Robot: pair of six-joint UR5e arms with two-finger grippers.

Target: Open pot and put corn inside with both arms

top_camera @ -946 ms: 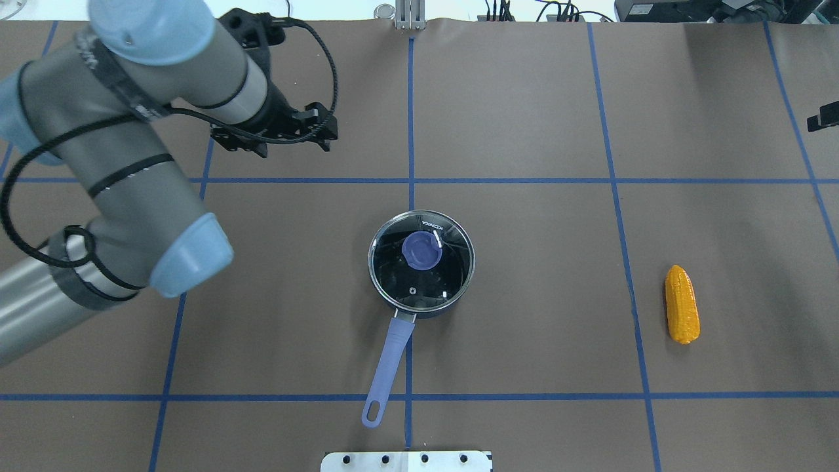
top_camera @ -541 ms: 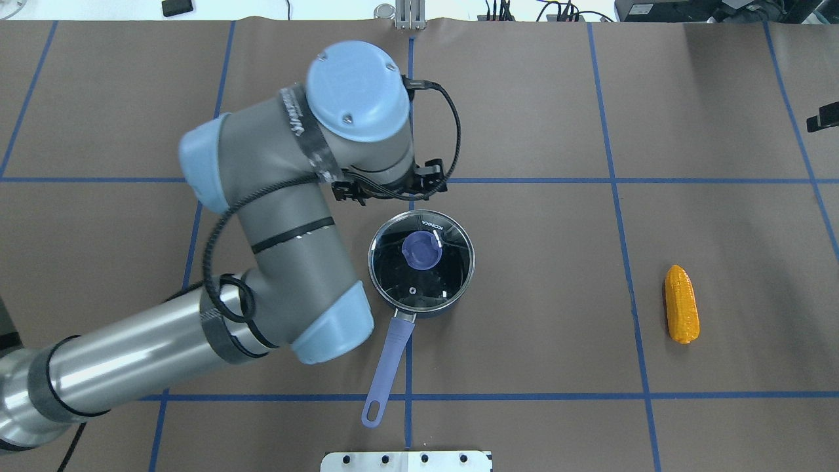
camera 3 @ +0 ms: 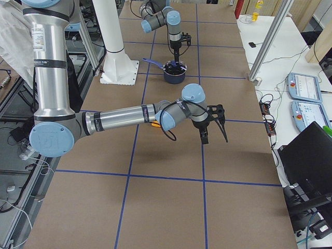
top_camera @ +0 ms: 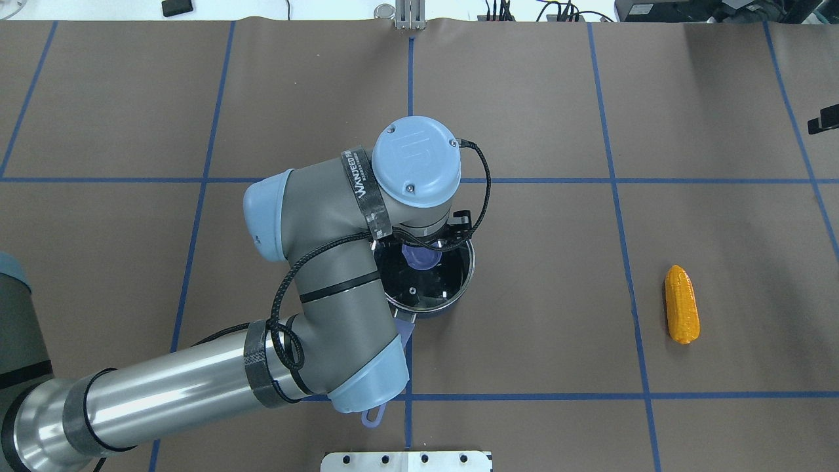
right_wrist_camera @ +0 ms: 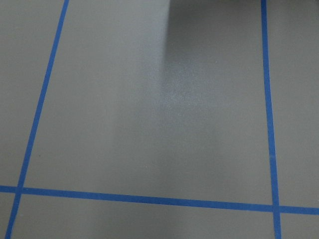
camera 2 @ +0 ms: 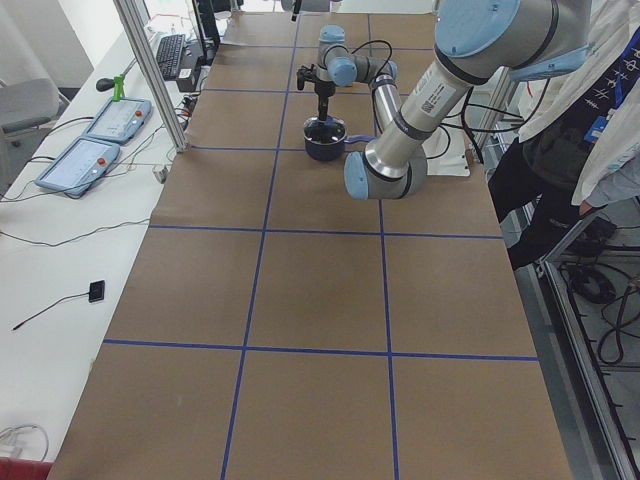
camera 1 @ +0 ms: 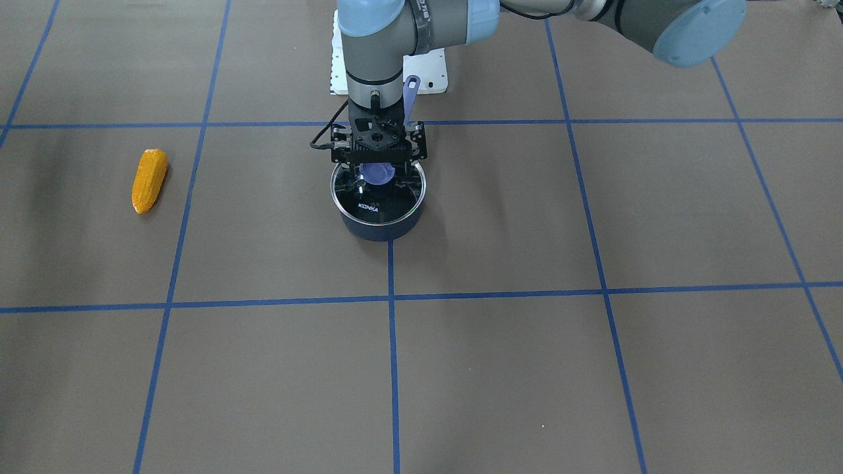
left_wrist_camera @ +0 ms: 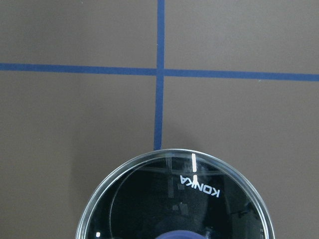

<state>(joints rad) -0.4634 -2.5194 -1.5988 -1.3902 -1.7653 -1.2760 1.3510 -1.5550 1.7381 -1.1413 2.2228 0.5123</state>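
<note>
The navy pot (camera 1: 379,227) stands at the table's middle with its glass lid (top_camera: 429,288) on and its lavender handle (camera 1: 409,92) pointing toward the robot. My left gripper (camera 1: 380,179) hangs straight down over the lid, open, with its fingers on either side of the purple knob (camera 1: 377,172). The lid's rim fills the bottom of the left wrist view (left_wrist_camera: 174,199). The orange corn (top_camera: 682,305) lies alone far to the right. My right gripper (camera 3: 213,127) hovers beyond the corn; it is open.
The brown table cover carries a grid of blue tape lines. A white base plate (top_camera: 406,461) sits at the near edge behind the pot handle. An operator (camera 2: 590,130) stands beside the table. Control pendants (camera 2: 80,165) lie on a side bench.
My left arm has swung in from the far left and come down over the pot, bringing its gripper around the lid's knob. The pot, lid and corn have not moved.
</note>
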